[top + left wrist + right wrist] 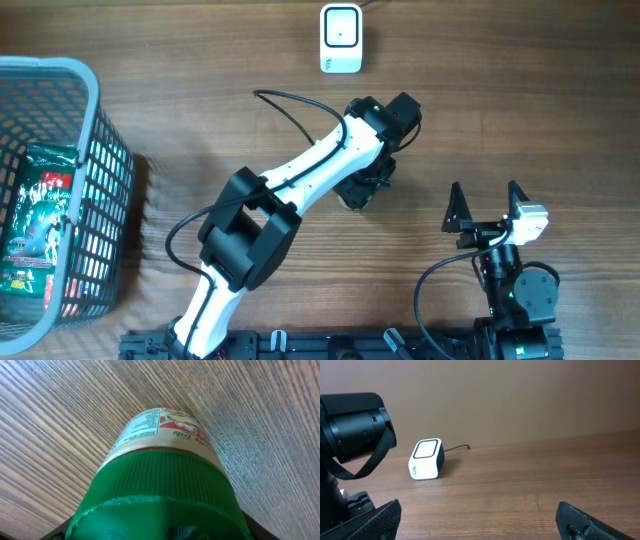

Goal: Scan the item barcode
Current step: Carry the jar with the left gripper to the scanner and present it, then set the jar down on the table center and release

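The left gripper [362,185] now grips the green-lidded, labelled plastic jar [160,475]; it should clamp squarely, label outward.

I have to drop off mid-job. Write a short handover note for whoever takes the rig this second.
Left end effector: down at the green-capped bottle in the middle of the table. It grips the bottle.
Right end effector: open, empty, idle near its base.
Scanner: far side of the table, apart from the bottle.
Basket: at the left, with a green packet inside.
Done: left arm is at the bottle.
Left: lift and show the barcode to the scanner.
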`<move>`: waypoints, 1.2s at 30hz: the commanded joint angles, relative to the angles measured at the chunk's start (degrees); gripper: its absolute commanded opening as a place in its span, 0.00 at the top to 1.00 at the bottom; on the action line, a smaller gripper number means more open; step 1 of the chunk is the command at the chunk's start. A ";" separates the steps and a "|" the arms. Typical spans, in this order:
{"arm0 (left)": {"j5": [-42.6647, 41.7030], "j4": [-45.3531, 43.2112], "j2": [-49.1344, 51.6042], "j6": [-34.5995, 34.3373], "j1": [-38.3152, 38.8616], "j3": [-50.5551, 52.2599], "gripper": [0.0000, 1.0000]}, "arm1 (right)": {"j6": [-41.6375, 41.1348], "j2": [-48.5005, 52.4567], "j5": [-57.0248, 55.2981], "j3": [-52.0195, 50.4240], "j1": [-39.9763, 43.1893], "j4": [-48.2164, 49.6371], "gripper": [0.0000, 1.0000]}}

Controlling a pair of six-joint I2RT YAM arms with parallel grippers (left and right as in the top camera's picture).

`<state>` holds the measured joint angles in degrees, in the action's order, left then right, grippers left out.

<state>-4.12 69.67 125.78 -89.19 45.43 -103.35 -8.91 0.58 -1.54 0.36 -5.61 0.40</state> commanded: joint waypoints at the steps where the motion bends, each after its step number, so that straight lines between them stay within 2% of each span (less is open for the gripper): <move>1: 2.36 0.17 0.57 7.58 -0.33 0.48 0.43 | -0.20 -0.15 0.24 -0.07 -0.17 0.13 0.00; 3: 2.29 -0.74 0.55 17.66 -1.62 0.48 0.46 | -0.20 -0.15 0.24 -0.07 -0.17 0.13 0.00; 10: 2.05 -2.78 0.55 68.85 -10.58 0.48 0.44 | -0.20 -0.15 0.24 -0.07 -0.17 0.13 0.00; 12: 2.08 -2.01 0.55 75.60 -11.50 0.48 0.43 | -0.20 -0.15 0.24 -0.07 -0.17 0.13 0.00; 13: 2.08 -1.25 0.52 78.44 -11.58 0.48 0.34 | -0.20 -0.15 0.24 -0.07 -0.17 0.13 0.00; 15: 2.10 0.26 -0.33 78.58 -11.39 0.48 0.16 | -0.17 -0.15 0.24 -0.07 -0.17 0.13 0.00; 18: 2.27 2.16 -3.69 79.97 -10.40 0.48 0.11 | -0.20 -0.15 0.24 -0.07 -0.17 0.13 0.01; 20: 2.29 2.12 -7.74 79.97 -9.68 0.48 0.00 | -0.20 -0.15 0.24 -0.07 -0.17 0.13 0.01; 25: 3.72 2.01 -26.21 79.30 -9.84 -0.57 0.00 | -0.20 -0.15 0.24 -0.07 -0.17 0.13 0.00; 27: 12.00 1.99 -34.51 73.42 -11.19 -0.57 0.00 | -0.17 -0.15 0.24 -0.07 -0.17 0.13 0.00; 28: 18.84 1.99 -39.67 68.70 -13.14 -0.57 0.00 | -0.20 -0.15 0.24 -0.07 -0.17 0.13 0.00; 29: 22.56 1.99 -43.19 65.18 -15.43 -0.57 0.00 | -0.20 -0.15 0.24 -0.07 -0.17 0.13 0.00; 31: 24.76 2.01 -49.66 58.73 -22.75 -0.55 0.00 | -0.20 -0.15 0.24 -0.07 -0.17 0.13 0.00; 34: 24.44 2.64 -56.52 50.56 -42.91 -0.55 0.00 | -0.20 -0.15 0.24 -0.07 -0.17 0.13 0.00; 36: 16.85 4.37 -56.41 49.70 -58.10 -0.35 0.00 | -0.20 -0.15 0.24 -0.07 -0.17 0.13 0.00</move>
<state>18.59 72.49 68.86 -34.50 2.63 -103.61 -8.91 0.58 -1.54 0.36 -5.58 0.43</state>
